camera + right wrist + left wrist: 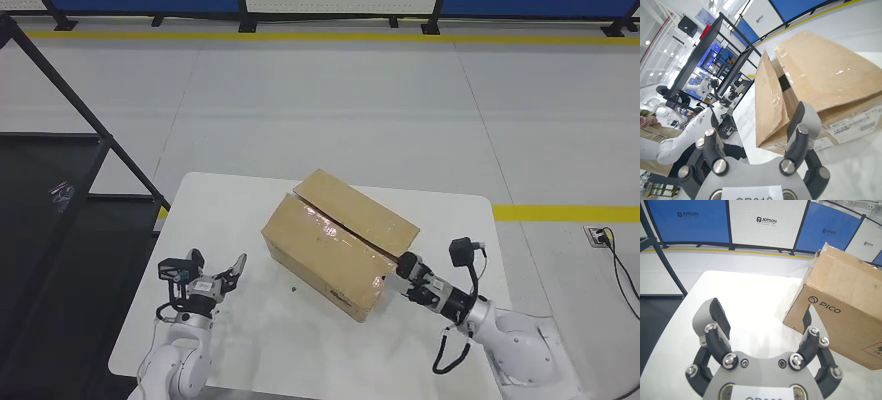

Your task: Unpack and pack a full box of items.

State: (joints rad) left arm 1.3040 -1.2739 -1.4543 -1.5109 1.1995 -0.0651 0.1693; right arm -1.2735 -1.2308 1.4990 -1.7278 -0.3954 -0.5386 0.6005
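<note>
A brown cardboard box [340,235] lies at an angle in the middle of the white table [230,200]. Its taped top flaps are slightly lifted along the centre seam. My left gripper [205,275] is open and holds nothing; it hovers near the table's front left, apart from the box [844,294]. In its own view the left gripper [762,306] points past the box's printed corner. My right gripper [405,268] is at the box's right end, open. In the right wrist view the raised flap [770,98] stands between the spread fingers [802,117] of the right gripper [757,128].
A black metal rack frame [80,150] stands close to the table's left side. A tiny dark speck [292,290] lies on the table in front of the box. Bare tabletop [744,285] extends to the left of the box. Partition panels [768,220] stand far behind.
</note>
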